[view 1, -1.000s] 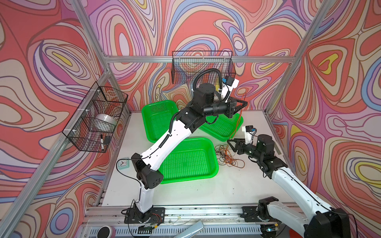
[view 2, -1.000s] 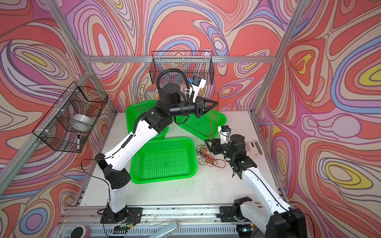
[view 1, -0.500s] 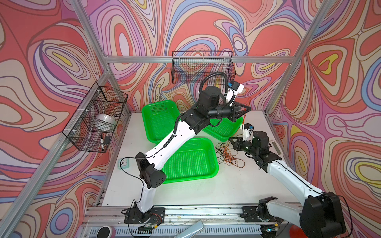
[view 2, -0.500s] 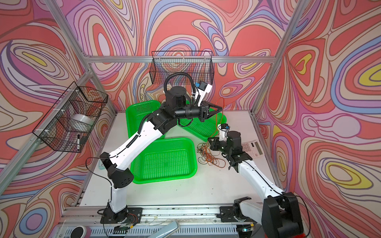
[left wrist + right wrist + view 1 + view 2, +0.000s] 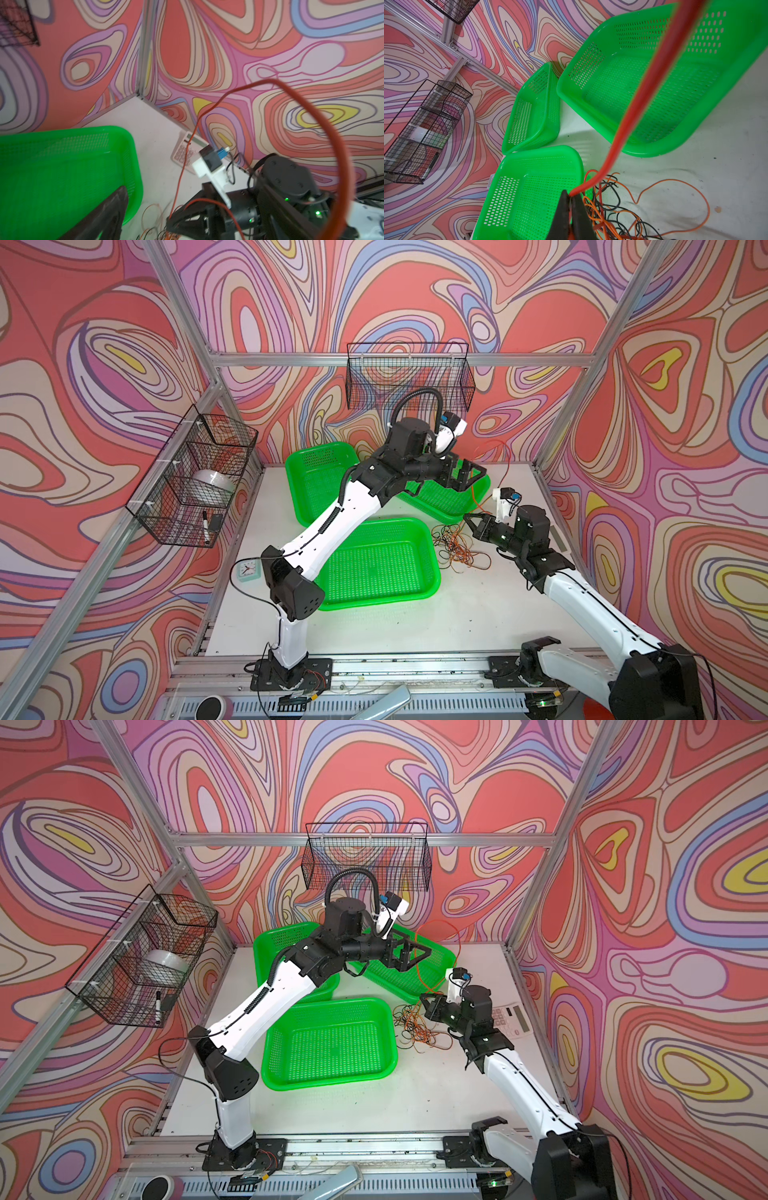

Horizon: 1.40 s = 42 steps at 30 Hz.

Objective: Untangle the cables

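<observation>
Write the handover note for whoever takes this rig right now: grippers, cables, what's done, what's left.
Left gripper: open, up over the far right green basket, gripping nothing.
Right gripper: shut on the red cable, well above the edge of the tangle.
Cables: the red cable arcs up in a loop beside the left gripper; I cannot tell whether it rests on it. Orange and black wires lie tangled on the table beside the front basket.
Done: one red cable partly raised out of the pile.
Left: pull it free, then separate the rest.
</observation>
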Available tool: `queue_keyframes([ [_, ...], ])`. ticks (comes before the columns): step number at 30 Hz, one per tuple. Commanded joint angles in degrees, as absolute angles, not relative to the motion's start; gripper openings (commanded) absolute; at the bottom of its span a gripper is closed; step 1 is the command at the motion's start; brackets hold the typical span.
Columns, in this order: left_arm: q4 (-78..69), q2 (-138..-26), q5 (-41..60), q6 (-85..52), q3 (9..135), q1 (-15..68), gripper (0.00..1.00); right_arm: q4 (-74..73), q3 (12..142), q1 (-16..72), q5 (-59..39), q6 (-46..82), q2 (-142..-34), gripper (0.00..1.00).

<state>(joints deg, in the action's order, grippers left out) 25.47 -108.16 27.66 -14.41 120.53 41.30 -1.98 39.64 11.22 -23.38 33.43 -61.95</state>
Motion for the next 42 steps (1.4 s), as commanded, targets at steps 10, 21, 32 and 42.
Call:
queue_keyframes([
  [10, 20.3, -94.8, 21.8, -14.4, 95.4, 35.1, 1.0, -1.4, 43.4, 9.4, -25.2, 35.2, -59.9, 0.0],
  [21, 19.5, -93.5, 19.8, -16.0, 89.4, 33.5, 1.0, -6.8, 41.1, 7.5, -27.0, 39.7, -58.2, 0.0],
  [32, 11.6, -89.7, 20.8, -20.0, 81.1, 26.4, 0.9, -18.3, 36.8, 6.6, -34.2, 39.2, -54.1, 0.0],
  [42, 11.0, -99.3, 32.8, -17.8, 86.9, 28.3, 0.94, -23.0, 34.5, 6.6, -39.2, 35.1, -52.4, 0.0],
])
